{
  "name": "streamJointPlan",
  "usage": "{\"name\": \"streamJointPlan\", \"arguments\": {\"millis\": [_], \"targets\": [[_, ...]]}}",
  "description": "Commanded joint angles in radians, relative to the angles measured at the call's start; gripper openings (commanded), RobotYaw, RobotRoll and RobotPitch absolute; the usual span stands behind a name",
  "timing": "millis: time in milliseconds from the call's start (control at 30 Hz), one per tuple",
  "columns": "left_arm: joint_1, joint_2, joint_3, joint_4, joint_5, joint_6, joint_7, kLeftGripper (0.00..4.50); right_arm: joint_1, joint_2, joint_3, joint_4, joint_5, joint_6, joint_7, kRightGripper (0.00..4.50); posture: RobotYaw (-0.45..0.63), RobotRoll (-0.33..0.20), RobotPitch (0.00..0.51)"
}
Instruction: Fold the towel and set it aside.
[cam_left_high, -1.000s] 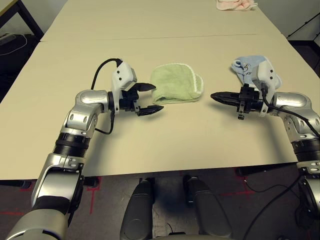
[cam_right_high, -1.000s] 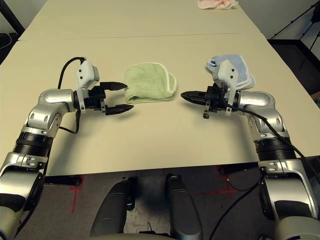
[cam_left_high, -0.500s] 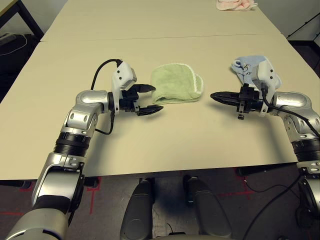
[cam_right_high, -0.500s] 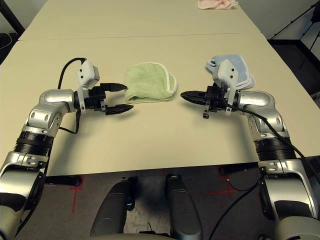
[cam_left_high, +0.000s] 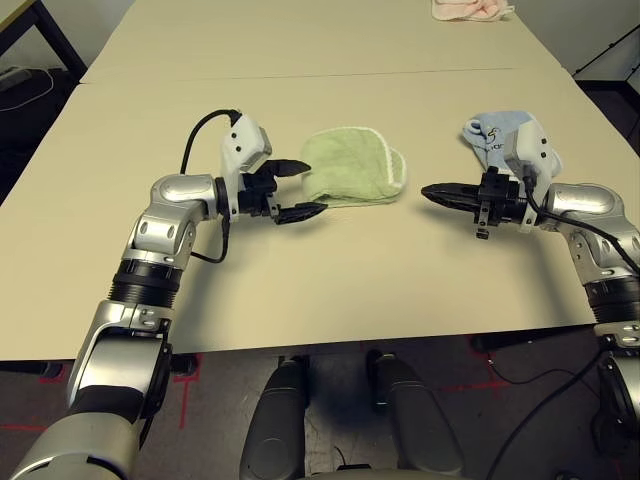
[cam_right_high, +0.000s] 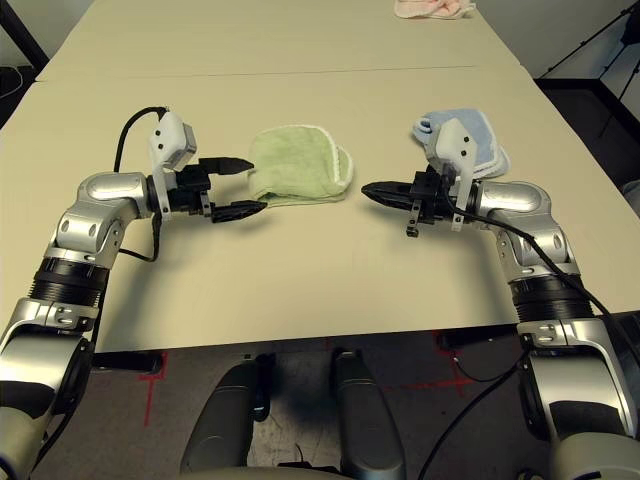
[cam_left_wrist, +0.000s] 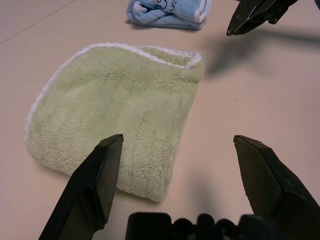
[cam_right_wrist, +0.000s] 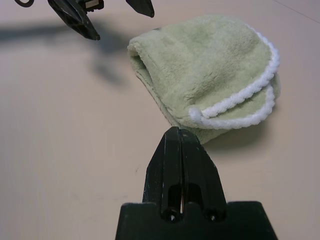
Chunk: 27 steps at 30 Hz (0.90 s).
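1. Left wrist view is showing me the light green terry towel with white stitched edging lying already folded on the beige table, between my two arms.
2. I am holding the left gripper with jaws spread wide and empty, just at the towel's folded edge.
3. I am keeping the right gripper pinched fully closed on nothing, apart from the towel.
4. I judge folding finished; next I should be closing the left jaws on that edge to set the towel aside.

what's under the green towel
The green towel lies folded flat on the bare tan table. No bulge hints at anything beneath it, but the surface it covers and the inside of the fold are hidden.
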Motion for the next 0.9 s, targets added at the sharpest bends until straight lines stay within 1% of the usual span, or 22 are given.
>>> {"name": "streamJointPlan", "arguments": {"millis": [33, 200, 367, 467, 567, 900], "targets": [[0.003, -0.003, 0.007, -0.001, -0.010, 0.004, -0.012, 4.49, 0.005, -0.009, -0.001, -0.016, 0.007, 0.007, 0.004, 0.00, 0.09, 0.000, 0.175], [-0.010, -0.006, 0.007, 0.018, 0.006, -0.020, 0.002, 4.49, 0.005, -0.009, -0.001, -0.017, 0.007, 0.007, 0.003, 0.00, 0.09, 0.000, 0.175], [-0.007, -0.004, -0.008, 0.018, 0.026, -0.011, 0.007, 4.49, 0.005, -0.008, -0.001, -0.017, 0.007, 0.008, 0.003, 0.00, 0.09, 0.000, 0.174], [-0.004, -0.007, 0.000, 0.015, 0.017, -0.016, 0.001, 4.49, 0.006, -0.008, -0.002, -0.018, 0.008, 0.008, 0.003, 0.00, 0.09, 0.000, 0.174], [-0.005, -0.005, 0.012, 0.011, -0.010, 0.009, -0.017, 4.49, 0.005, -0.008, -0.001, -0.016, 0.007, 0.007, 0.003, 0.00, 0.09, 0.000, 0.174], [-0.008, -0.004, 0.011, 0.011, -0.005, 0.003, -0.011, 4.49, 0.000, -0.010, -0.001, -0.010, 0.005, 0.002, 0.007, 0.00, 0.09, 0.000, 0.166]]}}
